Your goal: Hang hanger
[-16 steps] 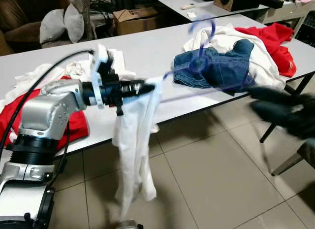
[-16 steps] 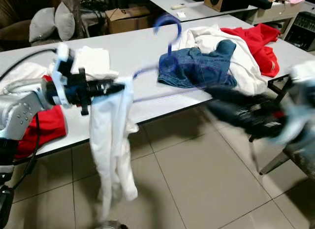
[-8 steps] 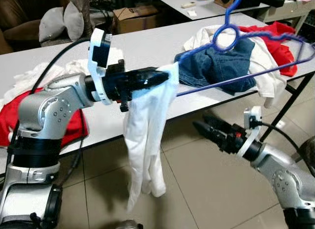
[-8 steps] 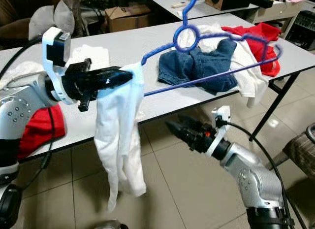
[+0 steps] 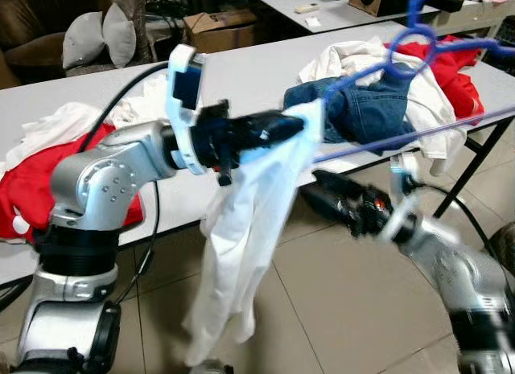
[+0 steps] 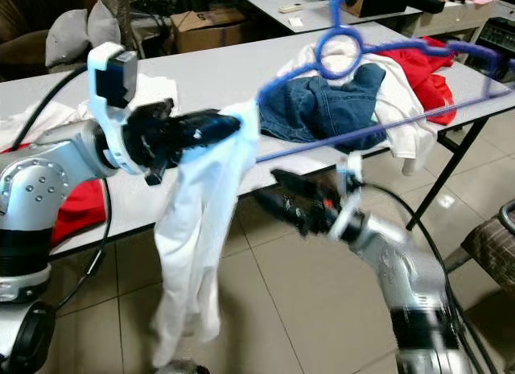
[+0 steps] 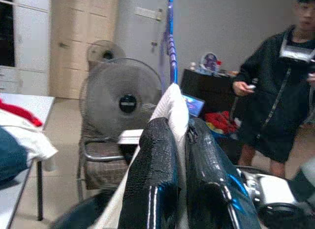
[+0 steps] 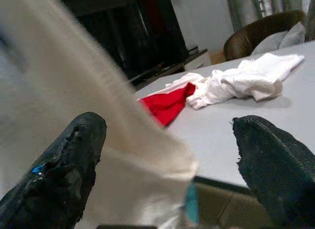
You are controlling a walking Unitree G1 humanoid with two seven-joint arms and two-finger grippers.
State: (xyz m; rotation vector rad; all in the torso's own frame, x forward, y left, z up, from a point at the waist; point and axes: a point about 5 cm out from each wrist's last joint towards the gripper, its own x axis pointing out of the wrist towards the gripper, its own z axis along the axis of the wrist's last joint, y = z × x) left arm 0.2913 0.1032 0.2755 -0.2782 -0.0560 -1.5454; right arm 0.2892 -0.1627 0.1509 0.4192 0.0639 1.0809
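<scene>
The left gripper (image 5: 302, 125) fingers are clamped on a white garment (image 5: 249, 245) and the end of the blue hanger (image 6: 378, 64), held above the surface (image 5: 241, 76). The right gripper (image 6: 278, 199), fingers spread wide, sits beside the hanging garment.

Open floor (image 5: 338, 310) under the desk (image 5: 241, 76) edge, but the hanging white garment (image 5: 241, 253) blocks the right claw (image 5: 322, 189), hanger (image 5: 418, 133) bar overhead.
</scene>
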